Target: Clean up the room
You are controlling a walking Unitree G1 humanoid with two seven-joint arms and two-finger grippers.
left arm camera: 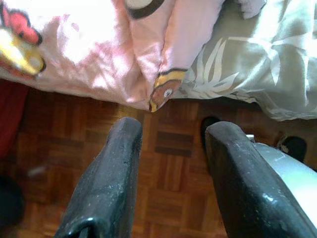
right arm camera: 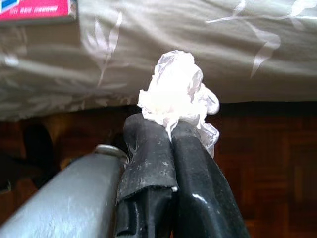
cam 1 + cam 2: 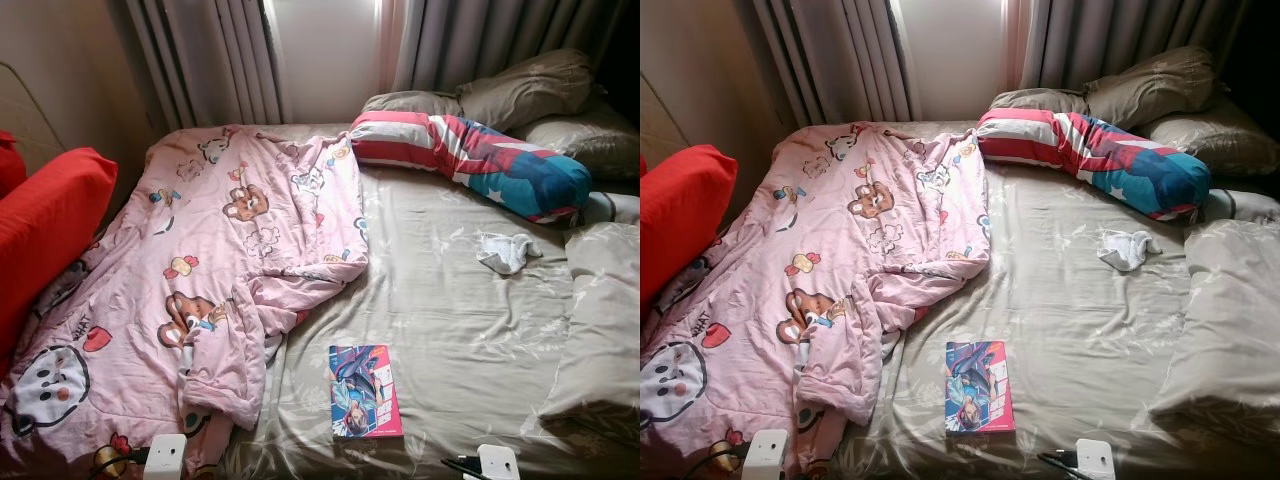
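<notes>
1. The right gripper (image 2: 171, 130) hangs low in front of the bed's near edge, above a wooden parquet floor (image 2: 267, 163). Its fingers (image 2: 148, 148) are pressed together on a crumpled white tissue (image 2: 174, 96), which sticks out past the tips.
2. The left gripper (image 1: 171, 136) hangs over the same kind of floor at the bed's near edge. Its two fingers (image 1: 111, 178) stand apart with nothing between them, just below the hanging hem of a pink blanket (image 1: 94, 54).
3. The bed (image 3: 450, 330) has a beige sheet printed with pale leaves.
4. The pink blanket (image 3: 200, 270), printed with cartoon bears and other animals, is spread crumpled over the bed's left half.
5. A book (image 3: 364, 391) with a colourful illustrated cover lies flat on the sheet near the front edge, just right of the blanket. Its cover text is too small to read.
6. A small white crumpled cloth (image 3: 505, 251) lies on the sheet toward the right, near the pillows.
7. A long bolster (image 3: 470, 160) in red, white and blue lies across the head of the bed.
8. Beige pillows (image 3: 520, 95) sit behind the bolster, and another (image 3: 605, 320) lies along the right edge.
9. A red cushion (image 3: 45, 235) rests at the far left, touching the blanket.
10. Grey curtains (image 3: 210, 60) hang behind the bed.
</notes>
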